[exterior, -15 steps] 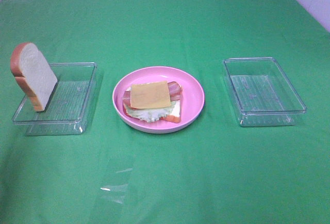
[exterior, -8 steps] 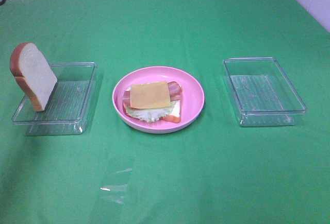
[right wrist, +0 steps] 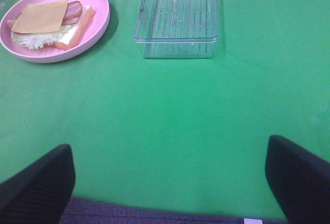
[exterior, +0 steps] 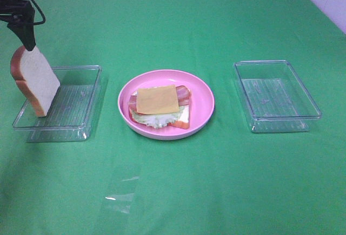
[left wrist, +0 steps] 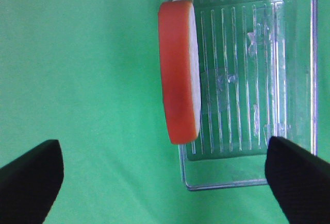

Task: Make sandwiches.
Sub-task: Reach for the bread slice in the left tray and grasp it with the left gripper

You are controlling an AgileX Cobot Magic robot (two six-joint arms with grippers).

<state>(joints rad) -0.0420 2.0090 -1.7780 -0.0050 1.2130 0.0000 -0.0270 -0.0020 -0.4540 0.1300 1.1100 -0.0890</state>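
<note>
Hovering above the far-left corner of the table, the left gripper [left wrist: 160, 177] has its 2 dark fingers [left wrist: 28, 175] spread wide and holds nothing. From its own camera the bread slice [left wrist: 178, 72] sits between the 2 fingertips, seen edge-on, orange crust toward the lens. In the high view that slice [exterior: 35, 81] stands tilted on its edge, leaning at the left end of the left clear tray [exterior: 81, 108], with the arm's black tip just over its top crust.

Out from there, the pink plate [exterior: 203, 97] sits at the middle of the green cloth [exterior: 173, 192] and carries the open sandwich: a bottom bread slice [exterior: 183, 119], lettuce [exterior: 157, 120], bacon [exterior: 184, 93], and a square cheese slice [exterior: 157, 99] on top. It lacks only its lid of bread. The right clear tray [exterior: 275, 95] lies well apart to the right, and the right gripper [right wrist: 170, 180] waits raised at the near edge, fingers wide and holding nothing.

The risk, I'd judge, is the lean. A slice balanced on 1 edge could topple flat if a finger nudges it on the way down. A pinch on the curved crust could also let it twist, landing crooked and dragging the cheese askew.
</note>
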